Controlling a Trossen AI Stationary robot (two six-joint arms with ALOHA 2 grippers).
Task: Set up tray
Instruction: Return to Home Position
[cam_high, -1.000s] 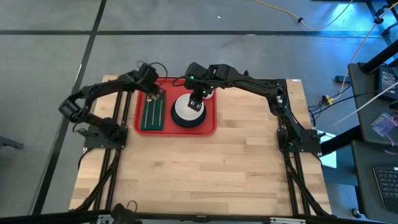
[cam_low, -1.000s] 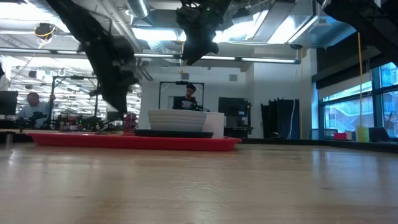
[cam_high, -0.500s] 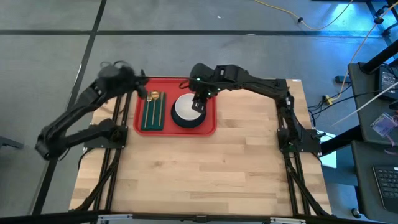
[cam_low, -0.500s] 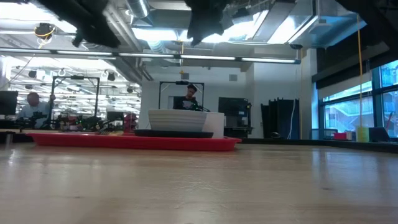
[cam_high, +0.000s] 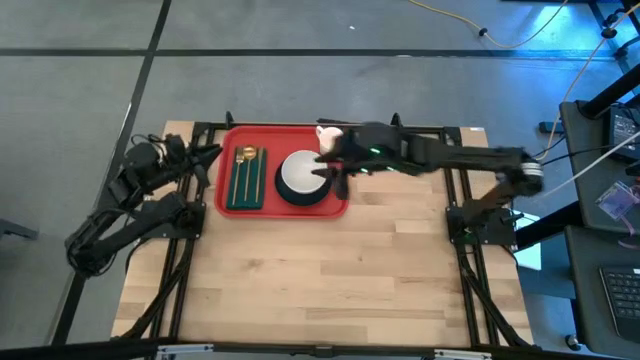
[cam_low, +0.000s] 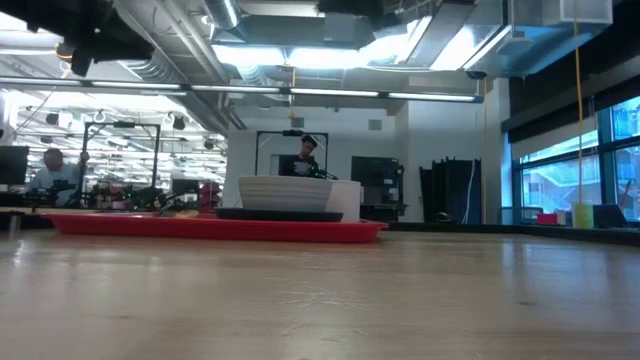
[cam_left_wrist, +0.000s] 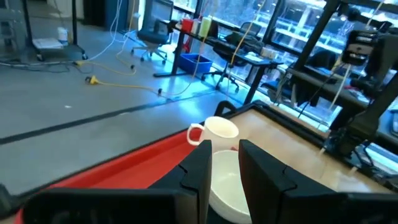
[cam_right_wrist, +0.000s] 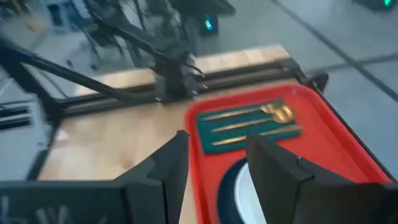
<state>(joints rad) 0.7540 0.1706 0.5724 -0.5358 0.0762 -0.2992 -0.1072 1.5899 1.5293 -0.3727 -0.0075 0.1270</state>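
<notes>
Blur first: the right arm (cam_high: 440, 157) is smeared in the high view, so the right gripper (cam_high: 334, 168) has no clean outline there; it seems to hang above the right side of the tray (cam_high: 284, 139), just beside the bowl (cam_high: 300, 174). Right wrist view settles the fingers: spread well apart, nothing between them. Left gripper (cam_high: 205, 157) sits off the tray's left side, over the left edge of the table (cam_high: 330, 270); in the left wrist view its fingers stand a narrow gap apart, holding nothing. Low view shows the tray edge-on, its rim hiding the green napkin (cam_high: 244, 195) and the gold cutlery (cam_high: 246, 165); an arm piece (cam_low: 95, 28) is cut off at that view's top left corner. Tray rests on the far half of the table, left of centre. Contents: green napkin in the left part, three pieces of gold cutlery side by side on it; bowl on a dark plate (cam_high: 300, 199) in the right part; white mug (cam_high: 327, 134) at the far right corner. A person (cam_low: 304, 156) shows in the room behind, a second person (cam_low: 46, 168) at the far left.
</notes>
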